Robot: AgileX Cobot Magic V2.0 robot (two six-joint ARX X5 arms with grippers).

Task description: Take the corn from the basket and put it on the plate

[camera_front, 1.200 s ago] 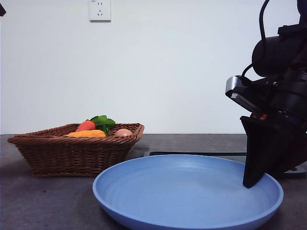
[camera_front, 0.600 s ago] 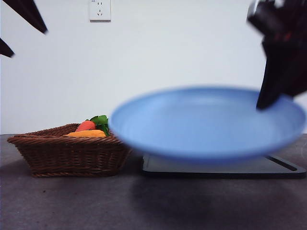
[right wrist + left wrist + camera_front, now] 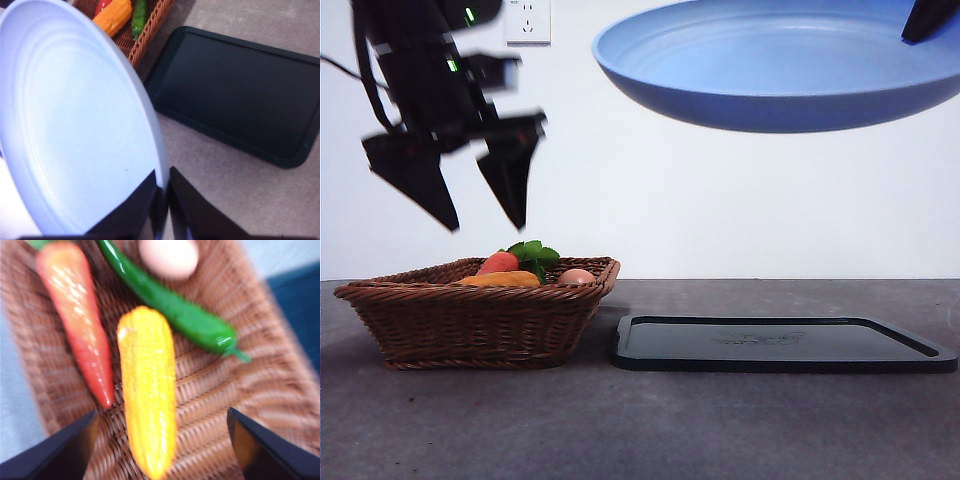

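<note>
Since half a second ago the plate has gone from just above the tray to high at the top of the front view, and a second arm has come in from the upper left.

Right gripper: jaws pinched on the plate's rim, plate held in the air, well clear of the table. In the right wrist view the plate hangs partly over the basket, with the tray off to one side below.

Left gripper: jaws spread wide, hovering above the basket, touching nothing. Motion-blurred in the front view.

Corn lies flat in the basket, in line between the open jaws in the left wrist view. Carrot just beside it on one side, green pepper on the other. Egg sits near the pepper's far end.

Tray lies flat on the table, just beside the basket.
</note>
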